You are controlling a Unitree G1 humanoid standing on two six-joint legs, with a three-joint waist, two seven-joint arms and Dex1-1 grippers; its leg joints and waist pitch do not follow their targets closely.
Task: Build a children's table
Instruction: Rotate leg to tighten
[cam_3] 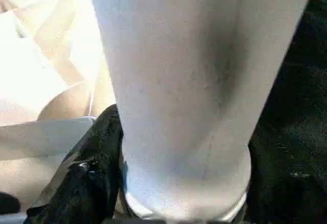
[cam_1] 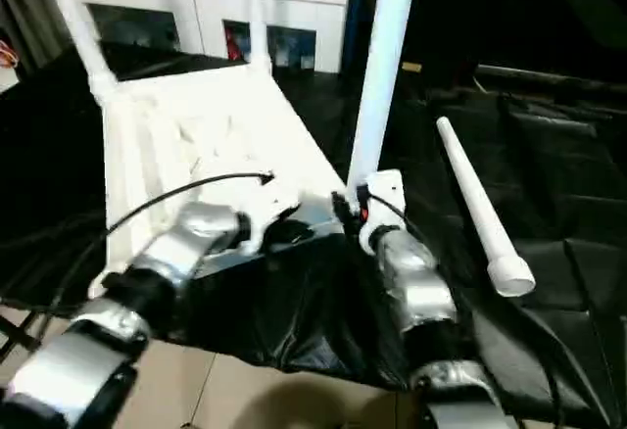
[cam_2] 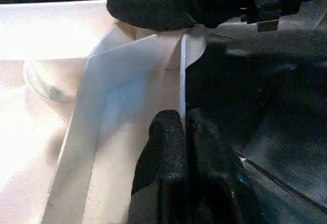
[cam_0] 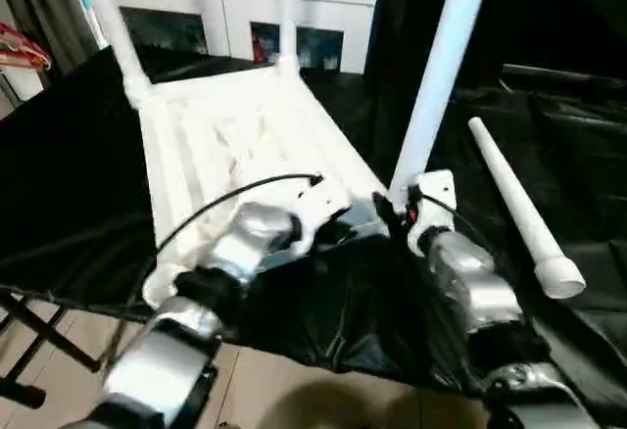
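Observation:
The children's table lies upside down on a black cloth, its ribbed white underside point(cam_0: 225, 135) facing up. Two white legs stand in the far corners, one on the left point(cam_0: 113, 18) and one on the right point(cam_0: 287, 8). A third leg point(cam_0: 441, 67) rises from the near right corner socket, and my right gripper point(cam_0: 394, 212) is shut around its base. In the right wrist view this tube point(cam_3: 179, 81) sits between the black fingers point(cam_3: 97, 173). My left gripper point(cam_2: 183, 124) pinches the thin near rim point(cam_2: 183, 70) of the top. A loose leg point(cam_0: 519, 209) lies on the cloth to the right.
The black cloth point(cam_0: 78, 174) covers the work surface and hangs over its near edge. A white cabinet with glass doors point(cam_0: 225, 8) stands behind. A red hanger point(cam_0: 24, 52) is at the far left. Dark folding stand legs point(cam_0: 29, 331) show over the floor at lower left.

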